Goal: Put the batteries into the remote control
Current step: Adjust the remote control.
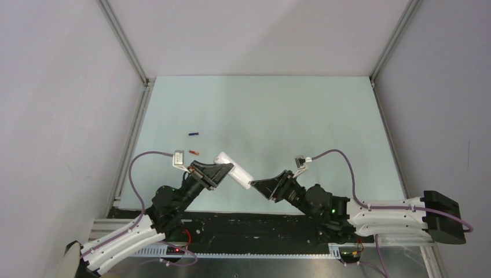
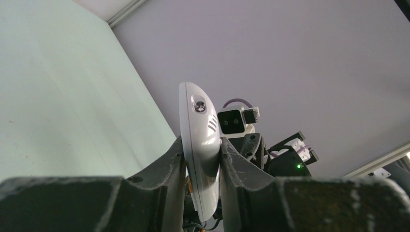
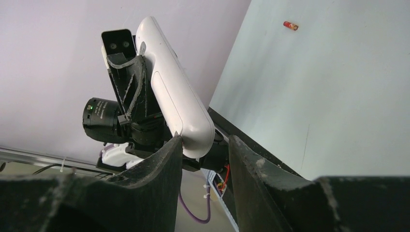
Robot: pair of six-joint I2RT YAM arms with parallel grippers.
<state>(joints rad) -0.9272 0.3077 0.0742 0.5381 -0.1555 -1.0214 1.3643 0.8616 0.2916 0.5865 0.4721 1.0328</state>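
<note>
Left wrist: seemingly mid-handover, left gripper [image 2: 201, 147] clamps the remote control [image 2: 197, 121]; right gripper [image 3: 205, 144], jaws parted, must next close on its end.

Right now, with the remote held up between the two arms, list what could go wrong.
1. Only the left gripper clamps the remote control off the table. A push from the open right gripper at its rounded end could twist it loose and drop it.
2. The red battery and blue battery lie loose on the table close to the left gripper. A swing there could set them rolling.
</note>
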